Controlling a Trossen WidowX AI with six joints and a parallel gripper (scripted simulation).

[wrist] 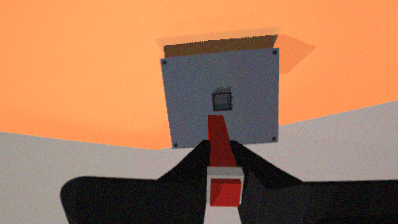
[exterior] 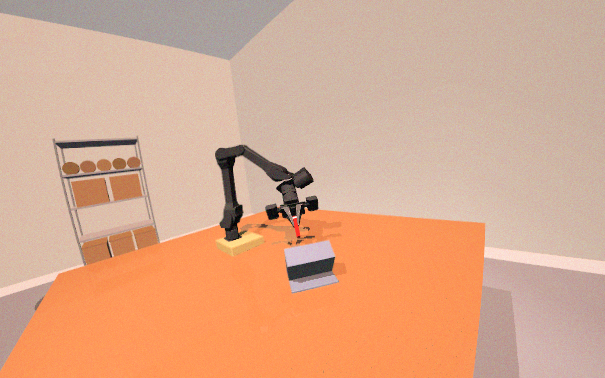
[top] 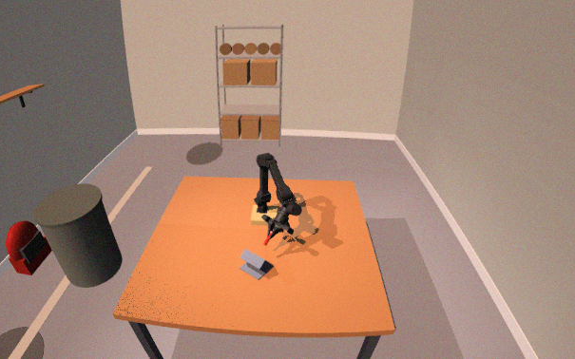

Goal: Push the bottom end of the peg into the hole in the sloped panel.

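My gripper [top: 272,232] [exterior: 295,219] [wrist: 218,147] is shut on the red peg [top: 267,240] [exterior: 297,228] [wrist: 218,137] and holds it in the air, tilted. The peg has flat sides and a square end. The grey sloped panel [top: 256,256] [exterior: 309,253] [wrist: 190,95] stands on the table in front of the robot. Its square hole [wrist: 222,101] shows in the wrist view, just above the peg's free end and slightly to the right. The hole's edges look roughly in line with the peg's sides. In the top and exterior views the peg is clear of the panel.
The arm's base stands on a yellow block [top: 257,217] [exterior: 240,244] on the orange table [top: 196,285] [exterior: 191,320]. The panel has a flat foot [top: 252,271] [exterior: 314,283] on its side away from the robot. A dark barrel [top: 84,242] and a shelf rack stand off the table.
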